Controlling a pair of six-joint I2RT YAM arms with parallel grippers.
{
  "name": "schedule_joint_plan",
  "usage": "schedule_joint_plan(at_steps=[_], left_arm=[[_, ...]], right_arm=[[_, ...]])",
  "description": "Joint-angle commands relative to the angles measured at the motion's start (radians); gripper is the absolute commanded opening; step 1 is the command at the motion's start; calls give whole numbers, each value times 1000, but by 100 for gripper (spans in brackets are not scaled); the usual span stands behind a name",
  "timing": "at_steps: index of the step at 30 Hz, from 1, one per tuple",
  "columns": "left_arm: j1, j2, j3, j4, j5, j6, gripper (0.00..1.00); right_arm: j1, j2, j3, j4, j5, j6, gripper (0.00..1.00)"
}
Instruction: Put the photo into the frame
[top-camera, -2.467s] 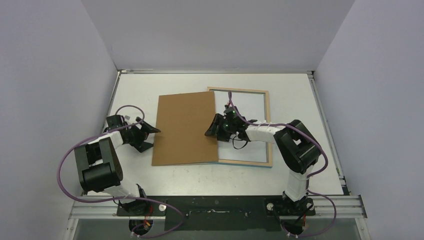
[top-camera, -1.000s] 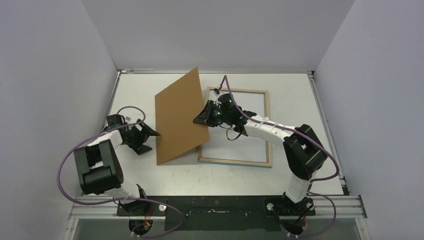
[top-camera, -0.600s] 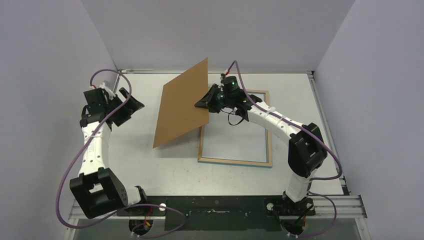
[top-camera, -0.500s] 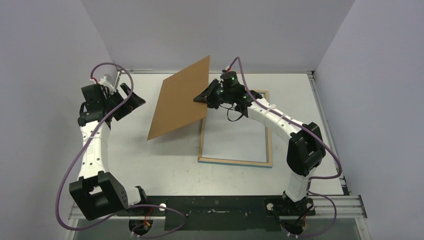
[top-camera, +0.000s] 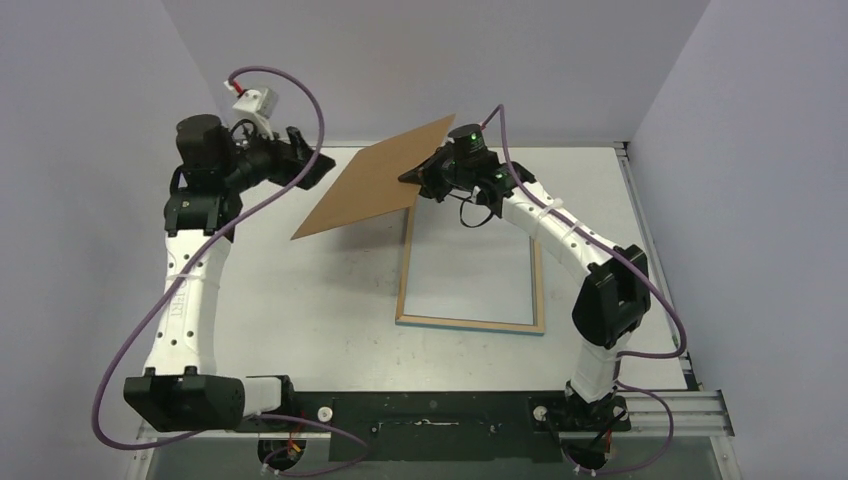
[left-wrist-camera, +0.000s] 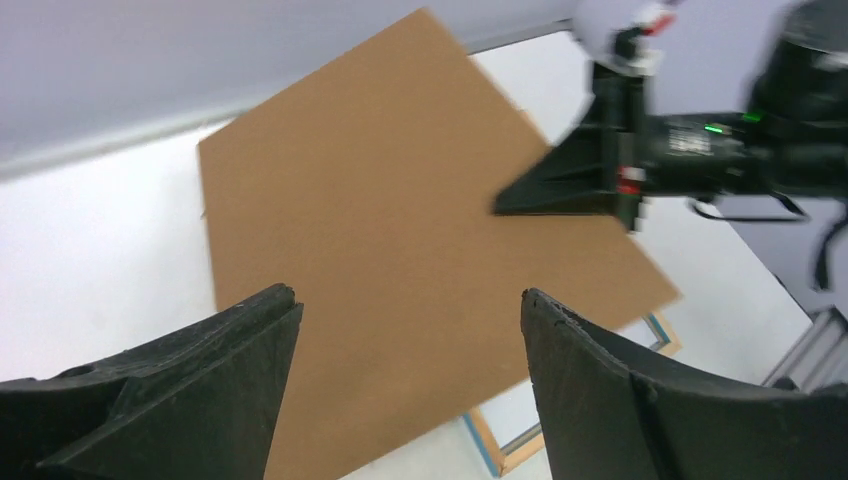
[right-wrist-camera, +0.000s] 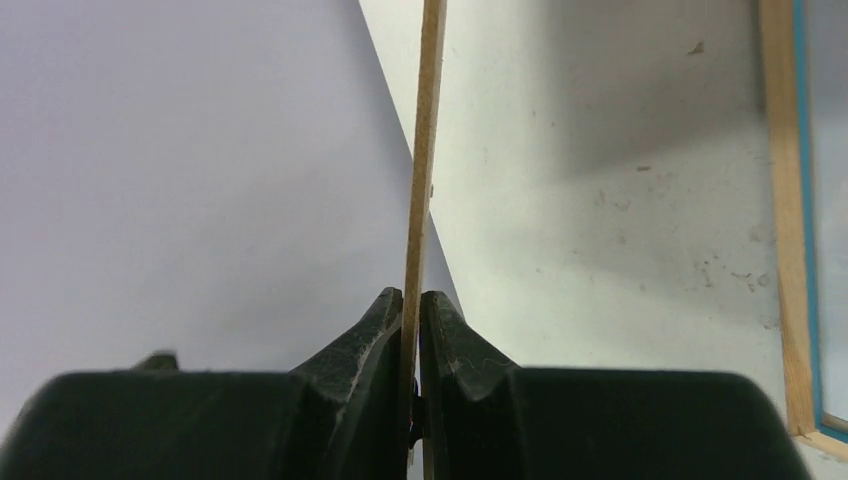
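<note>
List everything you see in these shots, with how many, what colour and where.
backing board: one, plain brown, held tilted in the air above the table's far side
frame: one, wood-coloured back up, turquoise edge, flat on the table right of centre
table: one, white, scuffed
walls: three, pale grey, around the table
left arm: one, white and black, raised at far left, jaws open, facing the board
right arm: one, white and black, jaws shut on the board's edge

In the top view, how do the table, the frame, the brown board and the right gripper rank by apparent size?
Largest to smallest:
1. table
2. frame
3. brown board, held tilted in the air, so it looks smaller than it probably is
4. right gripper
</note>
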Motion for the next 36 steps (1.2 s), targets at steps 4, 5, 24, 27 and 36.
schedule_joint_plan(at_steps=[4,5,24,27,36], left_arm=[[-197,-159,-122,441,18,94,94],[-199,-178,-144,483,21,81,95],[-444,-229,-405,573,28,670,81],[-446,-227,-439,596,-17,747,78],[-446,-133,-438,477,13,841,65]], right_arm=[[-76,-107,68,-11,72,54,0],[-78,-124,63,-20,76,54,0],[-122,-263,44,-143,120,153,0],[-116,-266,39,-144,110,160,0],[-116,-257,81,-171,88,159,0]])
